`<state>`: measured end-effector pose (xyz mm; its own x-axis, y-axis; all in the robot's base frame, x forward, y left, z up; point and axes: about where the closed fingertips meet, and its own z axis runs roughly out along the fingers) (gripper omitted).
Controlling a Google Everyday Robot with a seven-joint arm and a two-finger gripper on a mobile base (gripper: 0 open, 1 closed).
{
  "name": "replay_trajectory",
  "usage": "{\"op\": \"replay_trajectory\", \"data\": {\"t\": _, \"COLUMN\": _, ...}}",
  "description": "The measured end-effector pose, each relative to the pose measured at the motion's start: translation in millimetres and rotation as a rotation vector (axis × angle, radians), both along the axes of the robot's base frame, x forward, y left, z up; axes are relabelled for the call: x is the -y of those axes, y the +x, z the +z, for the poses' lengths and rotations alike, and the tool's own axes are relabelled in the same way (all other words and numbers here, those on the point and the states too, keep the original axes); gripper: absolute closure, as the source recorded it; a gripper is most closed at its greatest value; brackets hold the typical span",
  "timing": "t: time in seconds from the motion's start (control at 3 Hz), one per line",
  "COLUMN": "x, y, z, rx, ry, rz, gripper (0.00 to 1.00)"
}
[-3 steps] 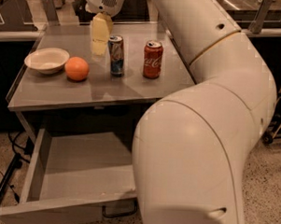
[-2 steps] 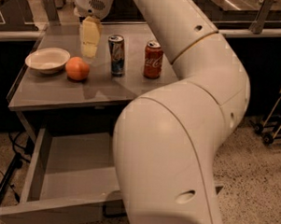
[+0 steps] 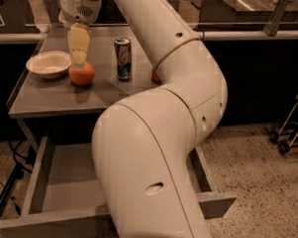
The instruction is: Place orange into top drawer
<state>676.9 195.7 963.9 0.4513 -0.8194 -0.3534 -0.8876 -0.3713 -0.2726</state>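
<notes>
My pale yellow pincer point(image 3: 78, 62) has slid over since a sec ago; it's hovering above the round orange fruit point(image 3: 83, 77) on the grey table point(image 3: 50, 99); can't tell if it's open; grey metal top drawer point(image 3: 62, 174) open below.

A lab-like workroom: speckled hard floor point(image 3: 256, 160), wheeled metal cart point(image 3: 292, 128), grey metal counter point(image 3: 55, 99) over an open grey metal drawer point(image 3: 67, 182), with the robot's pale yellow hand point(image 3: 78, 62) low above the counter.
</notes>
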Motion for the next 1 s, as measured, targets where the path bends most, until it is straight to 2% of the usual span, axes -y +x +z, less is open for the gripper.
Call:
{"op": "replay_trajectory", "data": {"t": 0.33, "x": -8, "y": 8, "z": 1, "rx": 0.022, "ry": 0.028, "rz": -0.009, "gripper": 0.00}}
{"op": "replay_trajectory", "data": {"t": 0.67, "x": -3, "y": 19, "z": -23, "rx": -0.023, "ry": -0.011, "rz": -0.061, "gripper": 0.00}}
{"op": "replay_trajectory", "data": {"t": 1.0, "x": -11, "y": 37, "z": -64, "rx": -0.075, "ry": -0.020, "rz": -0.100, "gripper": 0.00}}
